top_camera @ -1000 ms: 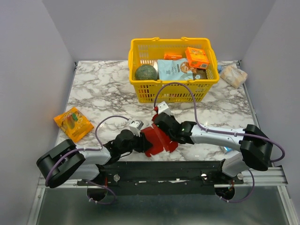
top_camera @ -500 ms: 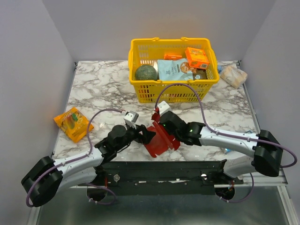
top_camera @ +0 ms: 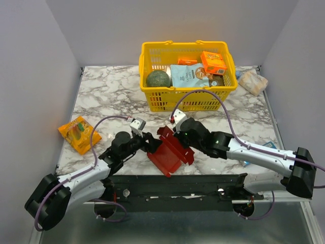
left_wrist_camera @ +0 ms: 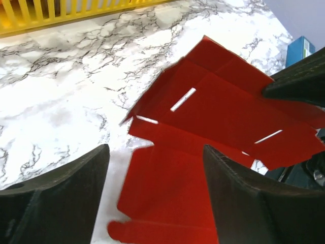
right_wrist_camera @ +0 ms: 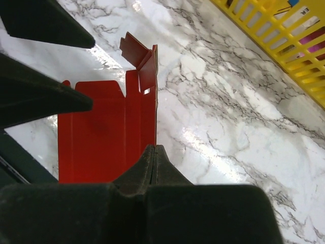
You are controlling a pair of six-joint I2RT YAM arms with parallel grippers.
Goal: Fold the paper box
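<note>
**Red sheet pinched on the right, open jaws waiting on the left**

The paper box (top_camera: 170, 152) sits between your two arms at the near edge of the marble table (top_camera: 111, 96), well short of the yellow basket (top_camera: 152, 99). It is partly unfolded, and one panel stands up off the surface.

Your right gripper (right_wrist_camera: 154, 152) has its fingers pressed together on the edge of that upright panel. The rest of the sheet runs straight away from it, creases lined up with the fingers.

Your left gripper (left_wrist_camera: 156, 151) has its fingers wide apart and holds nothing. From its wrist view the sheet lies directly ahead and below. A flat lower flap reaches in between the two fingers, and the slotted panels rise beyond it toward the right arm. I cannot tell whether either finger touches the card.

From above, the long axis looks diagonal, from the far end by the right gripper down to the near table edge. The free end points at the near table edge, and your left arm is probably the better placed for the next crease.
</note>
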